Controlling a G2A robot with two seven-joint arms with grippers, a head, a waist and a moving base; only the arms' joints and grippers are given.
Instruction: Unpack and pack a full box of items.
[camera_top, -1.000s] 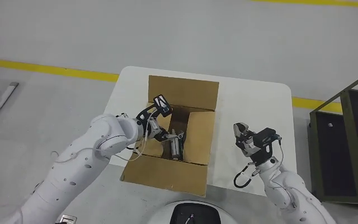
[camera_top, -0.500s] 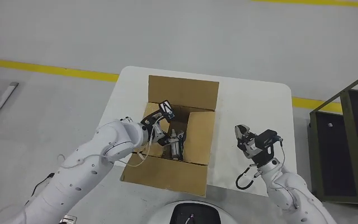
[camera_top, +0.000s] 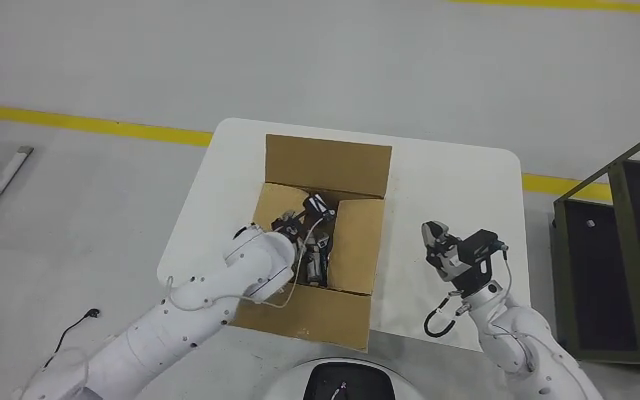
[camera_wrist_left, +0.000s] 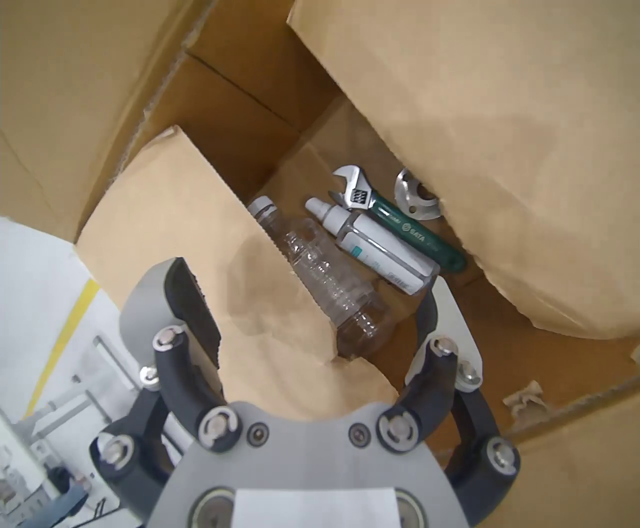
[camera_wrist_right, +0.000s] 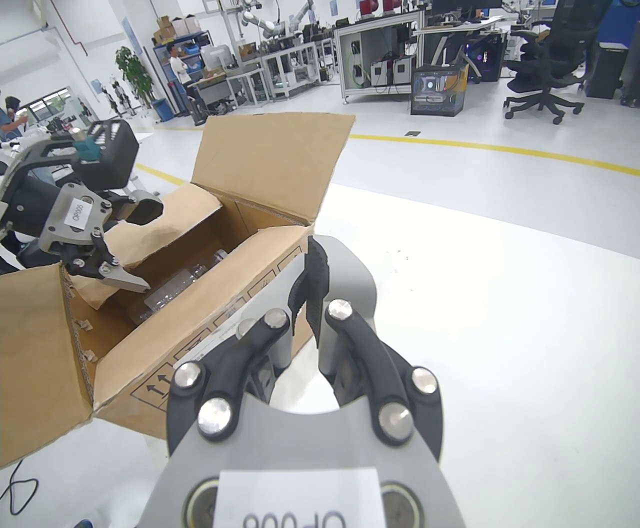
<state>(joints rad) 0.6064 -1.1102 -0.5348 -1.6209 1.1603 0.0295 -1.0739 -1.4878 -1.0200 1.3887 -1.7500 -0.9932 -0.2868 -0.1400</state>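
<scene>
White desk (camera_top: 455, 180) with the open cardboard box (camera_top: 328, 165) on it, end flaps folded out. Down in the box mouth the left hand (camera_wrist_left: 312, 295) is spread wide and grips nothing, sitting just over a clear plastic bottle (camera_wrist_left: 325, 280). Lying beside the bottle on the box floor: white tube (camera_wrist_left: 375, 245), green-handled wrench (camera_wrist_left: 400, 225), small metal flange (camera_wrist_left: 415, 200). Off to the side the right hand (camera_wrist_right: 310, 285) hovers over bare desk near the box, fingers pressed together, empty.

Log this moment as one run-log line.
left gripper: open, over box, above bottle | right gripper: shut, over table | in box: bottle, tube, wrench
</scene>
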